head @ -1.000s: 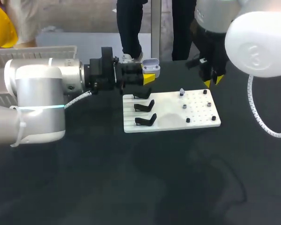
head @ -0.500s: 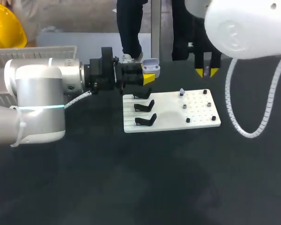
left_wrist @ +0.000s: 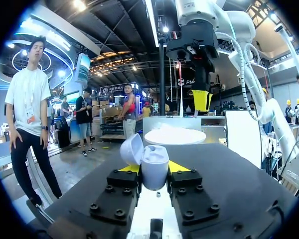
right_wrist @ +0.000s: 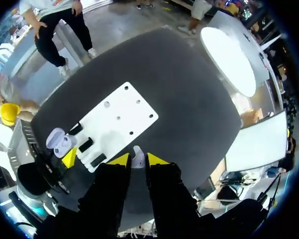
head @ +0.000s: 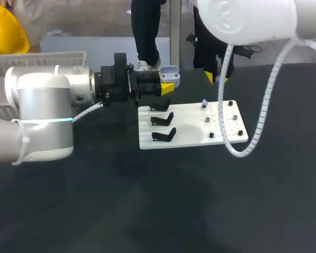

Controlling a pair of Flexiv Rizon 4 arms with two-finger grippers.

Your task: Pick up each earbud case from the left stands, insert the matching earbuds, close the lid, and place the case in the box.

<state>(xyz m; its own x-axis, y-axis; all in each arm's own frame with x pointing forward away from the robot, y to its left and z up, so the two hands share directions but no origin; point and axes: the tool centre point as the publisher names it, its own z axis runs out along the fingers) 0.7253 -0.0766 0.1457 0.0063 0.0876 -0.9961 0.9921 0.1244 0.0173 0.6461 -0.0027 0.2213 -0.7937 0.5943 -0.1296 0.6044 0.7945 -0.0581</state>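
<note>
My left gripper [head: 167, 83] is shut on a white earbud case [head: 169, 73], held level above the far left corner of the white board [head: 192, 138]. The case [left_wrist: 154, 168] sits between the fingers with its lid [left_wrist: 131, 149] flipped open. My right gripper [head: 216, 79] hangs above the board's far edge, to the right of the case. A small white earbud [right_wrist: 137, 157] shows pinched between its yellow tips. In the left wrist view that gripper [left_wrist: 201, 101] hangs ahead of and above the case. Three black stands [head: 162, 119] on the board's left side are bare.
On the board's right half, an earbud [head: 204, 103] sits on a peg, among several bare black pegs [head: 235, 117]. A pale crate [head: 37, 58] stands at the far left behind my left arm. The right arm's white coiled cable [head: 253, 132] dangles over the board's right edge.
My right arm has swung left and back from the board's right side toward the held case, its cable trailing over the board. The left arm and case have not moved.
</note>
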